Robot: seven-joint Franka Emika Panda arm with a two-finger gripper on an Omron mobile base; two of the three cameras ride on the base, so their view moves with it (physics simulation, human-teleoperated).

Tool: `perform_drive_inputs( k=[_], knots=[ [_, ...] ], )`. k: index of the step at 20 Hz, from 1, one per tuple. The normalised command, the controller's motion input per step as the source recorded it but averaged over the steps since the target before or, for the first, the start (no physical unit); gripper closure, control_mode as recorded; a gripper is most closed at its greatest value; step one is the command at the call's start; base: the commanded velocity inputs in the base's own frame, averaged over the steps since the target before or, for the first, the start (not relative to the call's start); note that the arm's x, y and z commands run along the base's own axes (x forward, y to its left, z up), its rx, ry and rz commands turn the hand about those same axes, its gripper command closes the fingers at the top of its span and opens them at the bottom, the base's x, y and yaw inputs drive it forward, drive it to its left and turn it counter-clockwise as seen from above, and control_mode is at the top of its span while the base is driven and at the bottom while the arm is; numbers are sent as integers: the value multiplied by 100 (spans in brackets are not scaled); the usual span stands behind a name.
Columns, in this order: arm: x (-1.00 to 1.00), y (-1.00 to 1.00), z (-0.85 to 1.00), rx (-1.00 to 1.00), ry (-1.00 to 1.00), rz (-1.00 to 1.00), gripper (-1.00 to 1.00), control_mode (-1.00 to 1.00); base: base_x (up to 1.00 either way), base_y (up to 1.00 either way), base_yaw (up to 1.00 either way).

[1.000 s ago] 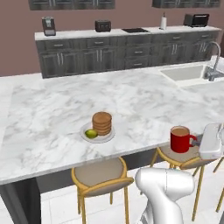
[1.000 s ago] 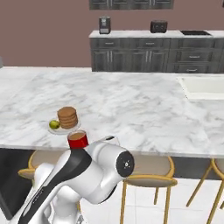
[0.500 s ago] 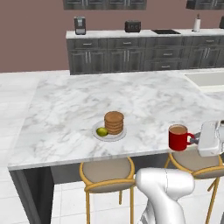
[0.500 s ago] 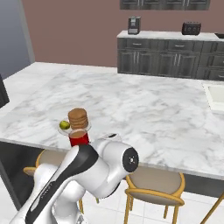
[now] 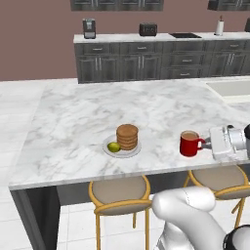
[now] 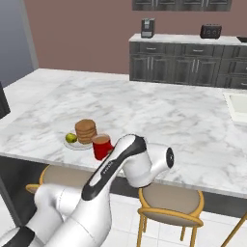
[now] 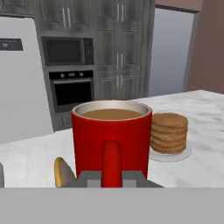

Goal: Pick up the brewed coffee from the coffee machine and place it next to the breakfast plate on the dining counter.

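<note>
Gripper [image 5: 209, 143] first: we see it level at the mug's [image 5: 190, 143] handle, fingers [image 7: 89, 177] on either side of it, gripping the mug. We find the mug upright, brown coffee at its rim, over the marble counter [image 5: 78, 122] near the front edge; whether its base touches the marble we cannot tell. We place it near the plate [image 5: 122, 147] of pancakes [image 5: 127, 136] and green fruit [image 5: 114, 146], apart. The coffee machine [image 5: 89, 28] sits on the far dark counter [image 5: 146, 37].
</note>
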Motion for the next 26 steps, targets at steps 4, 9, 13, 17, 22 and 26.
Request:
perform_drive_inputs(
  k=[4, 9, 13, 17, 22, 26],
  knots=[
    [99, 0, -57, 0, -1, 19, 100, -100, 0, 0, 0],
    [87, 0, -57, 1, 0, 20, 100, -100, 0, 0, 0],
    [68, -4, -56, 3, 0, 22, 100, -100, 0, 0, 0],
    [58, -6, -54, 3, 0, 15, 100, -100, 0, 0, 0],
    [43, 1, -43, 1, 0, -6, 100, -100, 0, 0, 0],
    [45, 12, -31, 0, 0, -19, 100, -100, 0, 0, 0]
  ],
)
